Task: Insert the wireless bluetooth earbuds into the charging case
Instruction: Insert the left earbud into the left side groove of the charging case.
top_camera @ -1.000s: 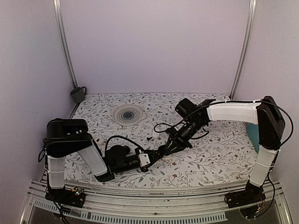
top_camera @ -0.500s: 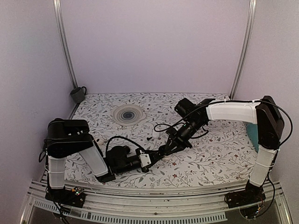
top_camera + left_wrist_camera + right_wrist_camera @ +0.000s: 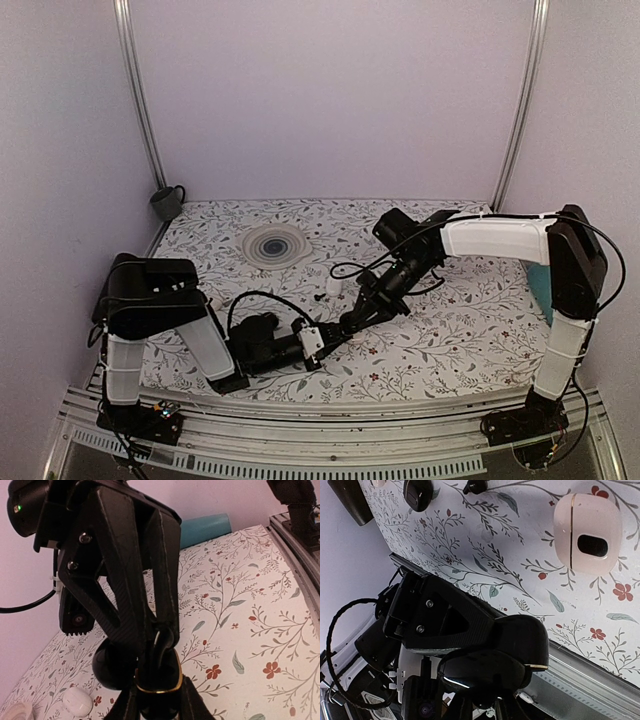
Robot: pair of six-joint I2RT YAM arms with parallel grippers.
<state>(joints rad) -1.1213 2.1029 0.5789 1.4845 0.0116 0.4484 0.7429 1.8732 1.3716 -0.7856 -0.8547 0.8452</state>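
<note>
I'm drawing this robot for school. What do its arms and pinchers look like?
Both the left arm and right arm have smooth white tube sections between chunky black joints. Thin black cables loop along them. Each arm ends in matte black, flat angular fingers dotted with small silver screws.

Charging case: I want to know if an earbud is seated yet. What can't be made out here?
- Left wrist: the charging case interior, hidden behind the right gripper.
- Right wrist: its opening, blocked by the case's own dark shell.
- Top external: the case, too small and dark to pick out.
</note>
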